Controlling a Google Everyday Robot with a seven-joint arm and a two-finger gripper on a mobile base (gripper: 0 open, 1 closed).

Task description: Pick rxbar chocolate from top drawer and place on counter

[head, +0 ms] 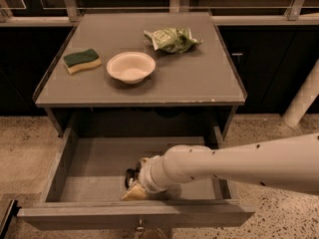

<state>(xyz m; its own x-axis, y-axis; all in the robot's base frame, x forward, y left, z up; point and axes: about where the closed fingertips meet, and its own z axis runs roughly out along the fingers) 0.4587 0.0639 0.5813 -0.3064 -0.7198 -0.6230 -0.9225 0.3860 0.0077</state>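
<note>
The top drawer (89, 168) is pulled wide open below the counter (199, 78). My white arm comes in from the right and reaches down into the drawer. My gripper (132, 185) is low inside it, close to the front panel, left of the middle. The rxbar chocolate shows at the left of the gripper fingers; the gripper covers part of it.
On the counter lie a green and yellow sponge (81, 60) at the left, a white bowl (130, 66) in the middle and a green wrinkly snack bag (172, 39) at the back. A white post (304, 96) stands to the right. Dark cabinets line the back.
</note>
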